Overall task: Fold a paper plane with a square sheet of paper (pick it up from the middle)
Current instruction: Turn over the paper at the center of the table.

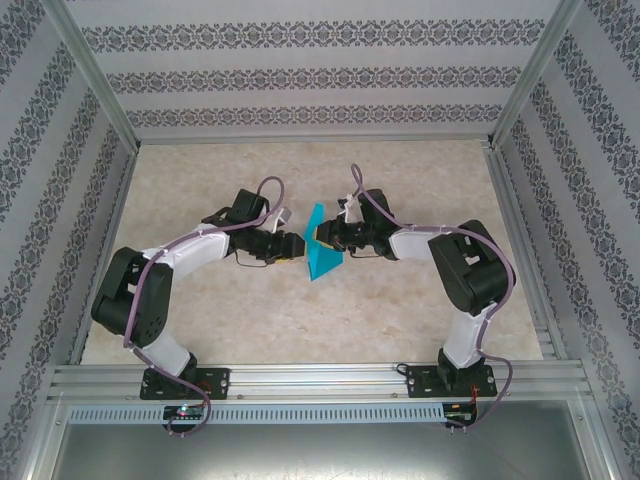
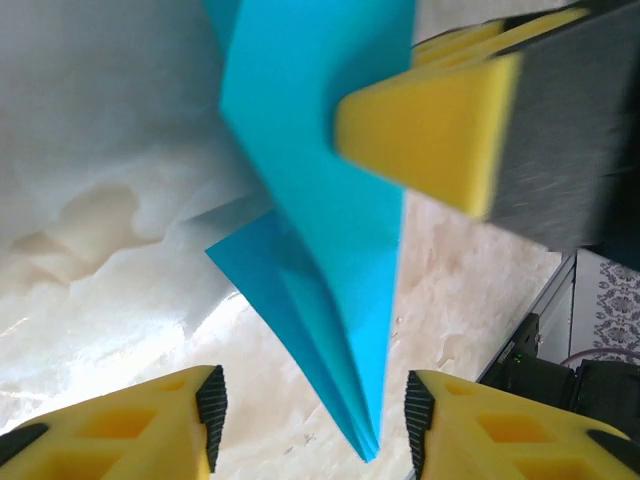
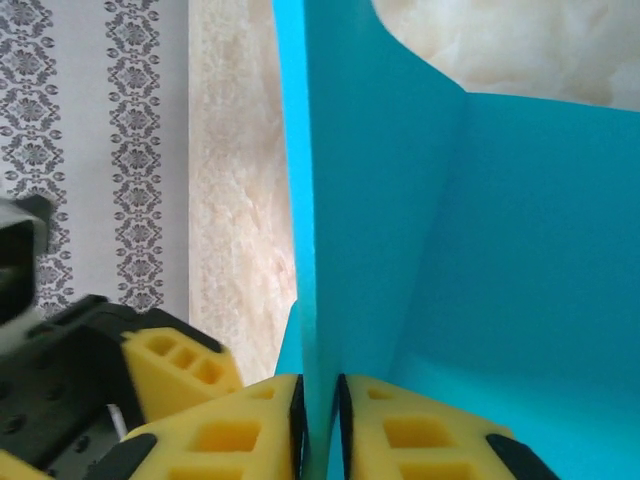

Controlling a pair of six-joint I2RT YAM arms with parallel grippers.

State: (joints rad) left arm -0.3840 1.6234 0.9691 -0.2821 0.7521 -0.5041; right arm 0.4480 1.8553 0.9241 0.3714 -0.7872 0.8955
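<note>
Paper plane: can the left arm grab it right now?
Probably yes. The left tool is open, and the paper plane tip looks to hang between its fingers with nothing in the way. The right tool is shut on it, holding it up.

Creased teal-blue paper plane (image 1: 322,255), upright on edge
</note>
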